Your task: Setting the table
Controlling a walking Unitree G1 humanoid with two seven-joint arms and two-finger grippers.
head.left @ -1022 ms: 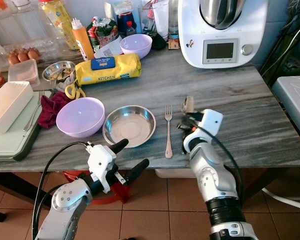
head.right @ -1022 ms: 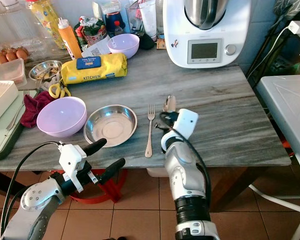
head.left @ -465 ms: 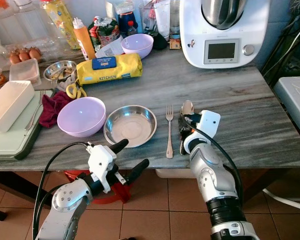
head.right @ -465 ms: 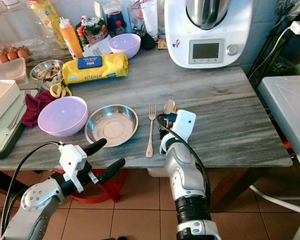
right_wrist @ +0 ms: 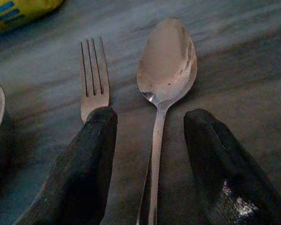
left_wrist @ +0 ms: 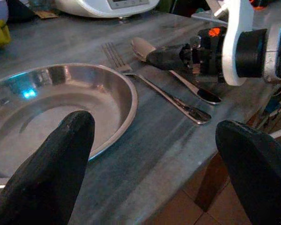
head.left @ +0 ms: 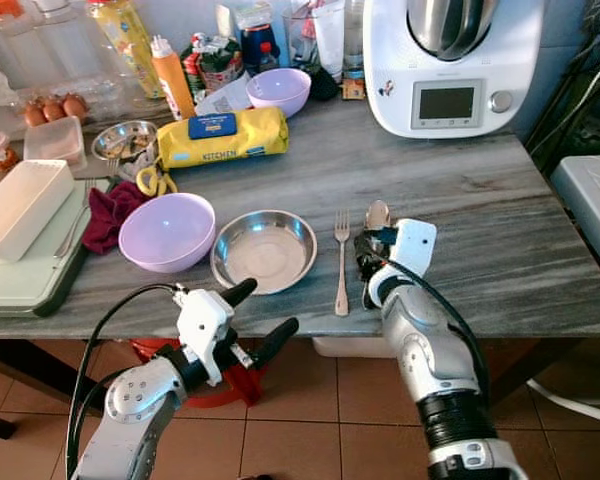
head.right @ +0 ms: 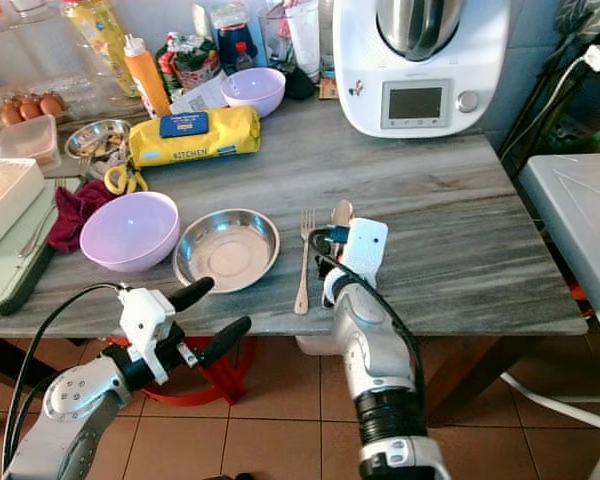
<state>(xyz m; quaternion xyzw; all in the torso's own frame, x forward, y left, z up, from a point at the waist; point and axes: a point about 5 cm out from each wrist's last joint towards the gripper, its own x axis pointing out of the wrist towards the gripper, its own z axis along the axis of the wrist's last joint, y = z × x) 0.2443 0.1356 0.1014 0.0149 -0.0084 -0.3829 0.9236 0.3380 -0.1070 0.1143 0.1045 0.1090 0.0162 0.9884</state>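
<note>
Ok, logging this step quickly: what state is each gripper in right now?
Left gripper: open, holding nothing, at the table edge.
Right gripper: open, jaws either side of the spoon handle on the table.

The two eye views look forward and down from the head onto the near edge of the table [head.left: 540, 215], both taking in the metal plate [head.left: 264, 248], fork [head.left: 340, 262] and spoon [head.right: 339, 214]. The left wrist camera looks low across that edge from close by, over the same three things. The right wrist camera looks down at a slant, very near, on spoon and fork.
</note>
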